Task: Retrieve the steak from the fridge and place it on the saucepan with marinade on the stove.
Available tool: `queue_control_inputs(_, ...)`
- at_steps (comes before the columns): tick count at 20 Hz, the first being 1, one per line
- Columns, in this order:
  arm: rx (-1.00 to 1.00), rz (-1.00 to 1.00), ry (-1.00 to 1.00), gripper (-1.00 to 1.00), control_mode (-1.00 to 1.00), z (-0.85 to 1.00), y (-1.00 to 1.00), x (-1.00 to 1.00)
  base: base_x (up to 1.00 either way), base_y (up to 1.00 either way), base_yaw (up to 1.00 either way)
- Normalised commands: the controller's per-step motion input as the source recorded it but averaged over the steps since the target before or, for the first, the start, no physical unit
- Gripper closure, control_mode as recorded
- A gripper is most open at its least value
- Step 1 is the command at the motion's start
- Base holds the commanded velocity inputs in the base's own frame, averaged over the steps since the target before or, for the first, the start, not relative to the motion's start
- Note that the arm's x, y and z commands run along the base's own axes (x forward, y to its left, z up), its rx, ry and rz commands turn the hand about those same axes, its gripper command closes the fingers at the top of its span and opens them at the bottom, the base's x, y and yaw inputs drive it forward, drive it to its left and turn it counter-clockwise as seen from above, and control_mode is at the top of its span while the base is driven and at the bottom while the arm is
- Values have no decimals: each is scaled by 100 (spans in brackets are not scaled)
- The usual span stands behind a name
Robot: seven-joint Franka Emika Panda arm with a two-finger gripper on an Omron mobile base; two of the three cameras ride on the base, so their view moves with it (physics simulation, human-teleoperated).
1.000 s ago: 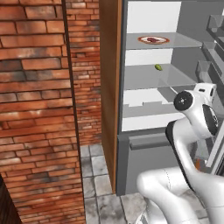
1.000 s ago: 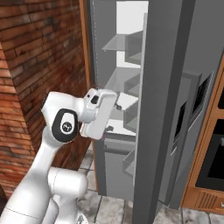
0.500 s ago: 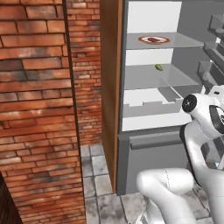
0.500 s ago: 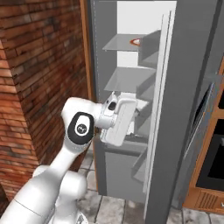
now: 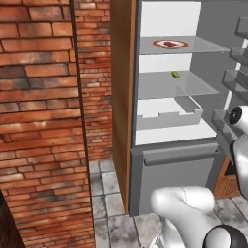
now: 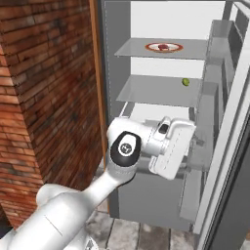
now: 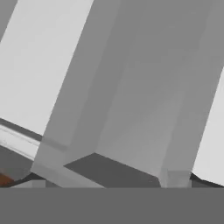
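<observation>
Fridge (image 5: 169,160) stands open right of brick wall (image 5: 38,121); steak (image 5: 169,44) on plate (image 5: 157,44), top shelf; fruit (image 5: 176,74) one shelf below.

I see the fridge (image 5: 174,169) made of smooth grey metal, a bit dull. Inside it, the walls look like plain white plastic, and the shelves (image 5: 169,87) look like clear glass. Left of the fridge stands a smooth brown wood panel (image 5: 121,97), then a rough red brick wall (image 5: 43,121). The floor (image 5: 104,193) below the fridge is bumpy grey stone.
</observation>
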Motion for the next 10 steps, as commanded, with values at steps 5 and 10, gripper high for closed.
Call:
queue_control_inputs(5, 1, -20, 8, -100, -100, 0, -71, -1, 0, 0, 0)
queue_control_inputs(10, 0, -3, -2, -100, -100, 0, -6, -20, 0, 0, 0)
